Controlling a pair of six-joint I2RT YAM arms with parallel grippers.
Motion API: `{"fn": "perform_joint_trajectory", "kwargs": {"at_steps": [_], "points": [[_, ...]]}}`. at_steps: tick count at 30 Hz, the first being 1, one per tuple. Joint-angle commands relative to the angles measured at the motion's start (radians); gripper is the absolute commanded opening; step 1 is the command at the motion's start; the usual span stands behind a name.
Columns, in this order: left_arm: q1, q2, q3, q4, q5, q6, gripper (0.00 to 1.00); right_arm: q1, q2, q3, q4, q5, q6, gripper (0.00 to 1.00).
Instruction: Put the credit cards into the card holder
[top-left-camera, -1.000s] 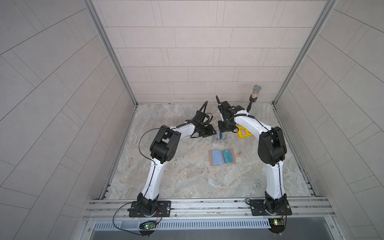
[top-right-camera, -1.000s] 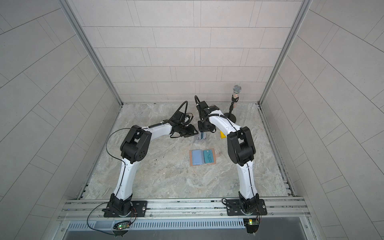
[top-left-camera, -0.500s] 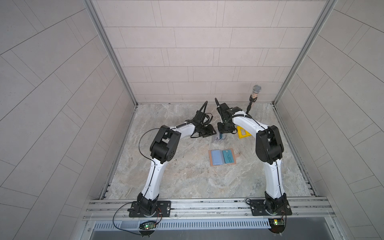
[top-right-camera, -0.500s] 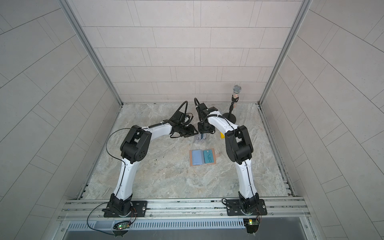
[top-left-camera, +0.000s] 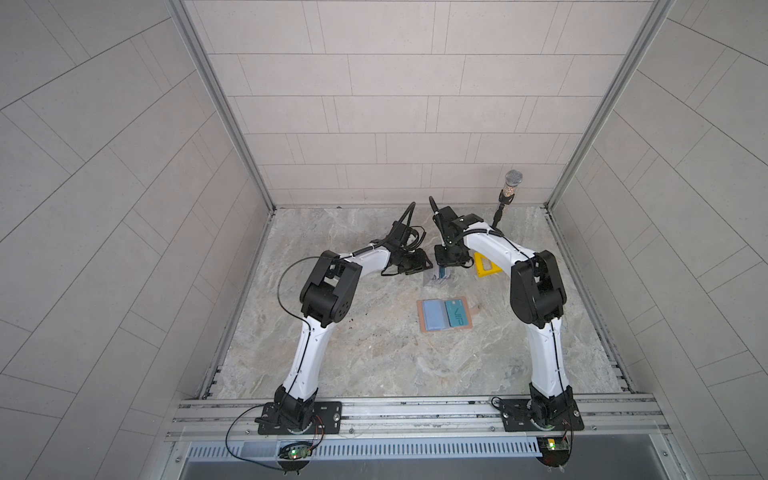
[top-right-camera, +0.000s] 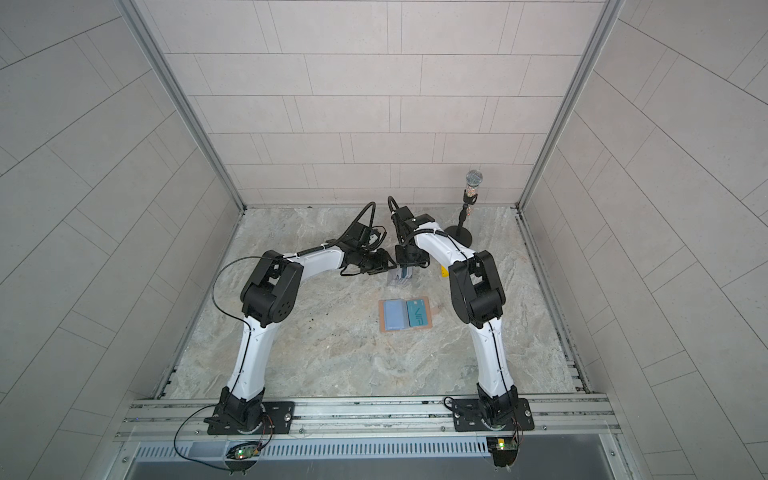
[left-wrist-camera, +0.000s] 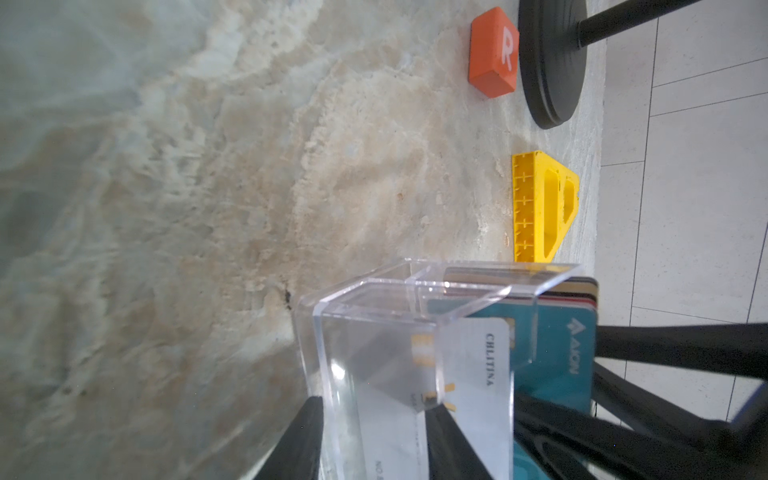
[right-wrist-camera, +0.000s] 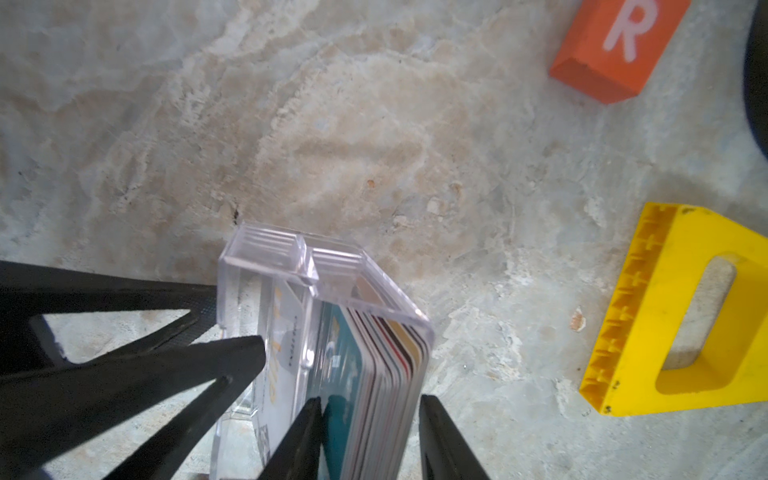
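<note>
You've got a marble table (top-left-camera: 374, 353). The card holder (top-left-camera: 419, 316) lies open flat near its centre. Toward the back edge sits the clear stand (right-wrist-camera: 270, 253), with the yellow block (top-left-camera: 486, 268) beside it. The orange block (left-wrist-camera: 494, 54) and the mic stand base (top-right-camera: 459, 235) sit near the back right corner.

OBSTACLES: clear acrylic stand (right-wrist-camera: 266, 257) boxed in, left gripper (left-wrist-camera: 372, 406) astride its front pocket, right gripper (right-wrist-camera: 370, 400) astride the credit cards (right-wrist-camera: 382, 357) | RIGHT OF STAND: yellow triangular bracket (right-wrist-camera: 648, 316) near; orange R block (right-wrist-camera: 602, 54), microphone stand base (left-wrist-camera: 548, 62) beyond | FREE: bare marble table (top-left-camera: 395, 365) around open card holder (top-left-camera: 445, 329).
</note>
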Motion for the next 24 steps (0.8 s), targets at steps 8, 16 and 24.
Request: {"fn": "perform_joint_trajectory", "kwargs": {"at_steps": [8, 16, 24], "points": [[0.004, 0.009, -0.041, -0.082, -0.063, 0.02, 0.43, 0.005, -0.01, 0.021, -0.043, 0.094, -0.007, 0.39], [0.005, 0.004, -0.045, -0.085, -0.067, 0.021, 0.43, 0.005, -0.035, 0.028, -0.059, 0.113, -0.012, 0.39], [0.006, 0.003, -0.045, -0.085, -0.068, 0.02, 0.43, 0.003, -0.056, 0.033, -0.063, 0.115, -0.013, 0.37]]}}
